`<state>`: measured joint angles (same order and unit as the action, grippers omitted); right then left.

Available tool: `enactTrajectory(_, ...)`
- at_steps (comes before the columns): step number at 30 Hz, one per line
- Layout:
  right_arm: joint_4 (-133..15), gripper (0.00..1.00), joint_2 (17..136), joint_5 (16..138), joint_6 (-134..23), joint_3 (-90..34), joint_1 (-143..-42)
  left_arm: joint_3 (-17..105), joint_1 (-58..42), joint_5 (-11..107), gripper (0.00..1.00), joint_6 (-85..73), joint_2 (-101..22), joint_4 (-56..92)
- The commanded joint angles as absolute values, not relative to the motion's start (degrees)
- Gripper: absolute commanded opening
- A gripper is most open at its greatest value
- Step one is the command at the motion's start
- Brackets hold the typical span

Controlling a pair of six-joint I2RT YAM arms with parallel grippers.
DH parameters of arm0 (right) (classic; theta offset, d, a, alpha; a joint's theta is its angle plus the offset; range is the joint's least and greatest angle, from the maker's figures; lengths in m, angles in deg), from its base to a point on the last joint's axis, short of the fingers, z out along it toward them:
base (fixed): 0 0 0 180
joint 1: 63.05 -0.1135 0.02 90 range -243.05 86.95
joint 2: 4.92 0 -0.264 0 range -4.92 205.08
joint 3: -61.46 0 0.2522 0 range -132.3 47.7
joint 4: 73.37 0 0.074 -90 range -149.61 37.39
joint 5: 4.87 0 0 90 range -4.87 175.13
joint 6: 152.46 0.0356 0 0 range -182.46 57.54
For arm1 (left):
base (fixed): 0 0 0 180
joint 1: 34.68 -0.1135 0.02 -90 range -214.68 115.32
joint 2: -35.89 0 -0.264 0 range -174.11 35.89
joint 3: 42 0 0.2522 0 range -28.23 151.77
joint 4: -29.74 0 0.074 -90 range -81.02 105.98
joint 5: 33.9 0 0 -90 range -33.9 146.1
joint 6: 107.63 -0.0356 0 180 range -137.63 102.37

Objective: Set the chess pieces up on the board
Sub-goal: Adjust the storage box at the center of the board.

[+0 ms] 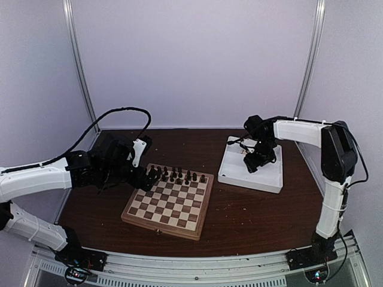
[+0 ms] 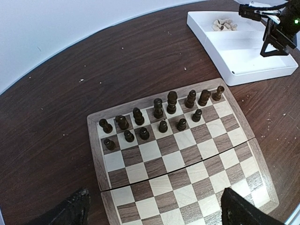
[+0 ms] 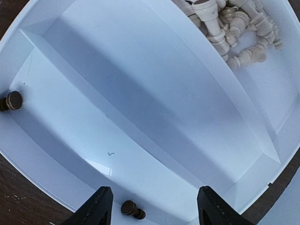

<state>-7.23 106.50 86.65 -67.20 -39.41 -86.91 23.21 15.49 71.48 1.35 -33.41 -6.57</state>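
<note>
Seen from above, the board (image 1: 169,203) lies on the dark brown table (image 1: 251,221), a little left of the middle and turned slightly askew. Dark chess pieces (image 1: 177,175) stand crowded along its far edge. The left end effector (image 1: 148,175) hangs at the board's far left corner, just beside the nearest pieces. Its opening cannot be told from up here. To the right of the board, and apart from it, sits a white tray (image 1: 263,184), and the right end effector (image 1: 254,161) hangs over it. A black cable (image 1: 119,109) arches above the left arm.

The left wrist camera looks down on the board (image 2: 178,159). Eight dark chess pieces stand in the farthest row and six in the row next to it, all upright. The left end effector's fingertips (image 2: 70,213) show at the bottom corners of the picture. They are spread wide and hold nothing, with only board squares between them. Past the board's far right corner is the tray (image 2: 243,70), with cream pieces (image 2: 223,24) heaped in its far compartment. The right end effector (image 2: 276,40) hangs over the tray's right end.

The right wrist camera looks straight into the tray (image 3: 140,70). Two raised dividers separate the heap of cream pieces (image 3: 234,28) from a long compartment that holds two dark pieces. One dark piece (image 3: 11,101) rests against the left wall. The other dark piece (image 3: 132,209) lies on its side between the right end effector's fingers (image 3: 96,208), just beside one of them. These fingers are open and grip nothing.
</note>
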Motion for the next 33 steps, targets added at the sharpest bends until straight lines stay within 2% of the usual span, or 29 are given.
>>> enactTrajectory(1,-10.1,0.65,108.9,87.7,-71.7,-41.2,-87.2,25.3,15.1,70.9,0.98,0.9,-33.9,-5.9)
enactTrajectory(7,-10.0,0.64,112.7,89.1,-73.2,-42.9,-87.2,25.6,15.1,71.5,0.98,0.3,-33.6,-6.3)
enactTrajectory(13,-9.8,0.53,115.5,89.2,-71.5,-44.2,-86.6,25.4,15.1,71.5,0.98,0.4,-33.5,-6.5)
enactTrajectory(16,-9.8,0.43,116.3,88.3,-69.8,-44.3,-86.1,25.2,15.1,71.6,0.98,0.4,-33.5,-6.6)
enactTrajectory(20,-10.5,0.20,115.9,87.2,-67.3,-43.4,-85.6,24.9,15.1,71.8,0.98,0.4,-33.2,-6.6)
enactTrajectory(25,-10.6,0.00,115.4,85.4,-63.0,-43.1,-85.6,24.7,15.0,71.8,0.98,0.5,-33.5,-6.3)
enactTrajectory(33,-10.8,0.00,115.2,83.0,-53.3,-43.6,-85.6,24.7,15.0,71.6,0.98,0.6,-34.0,-5.9)
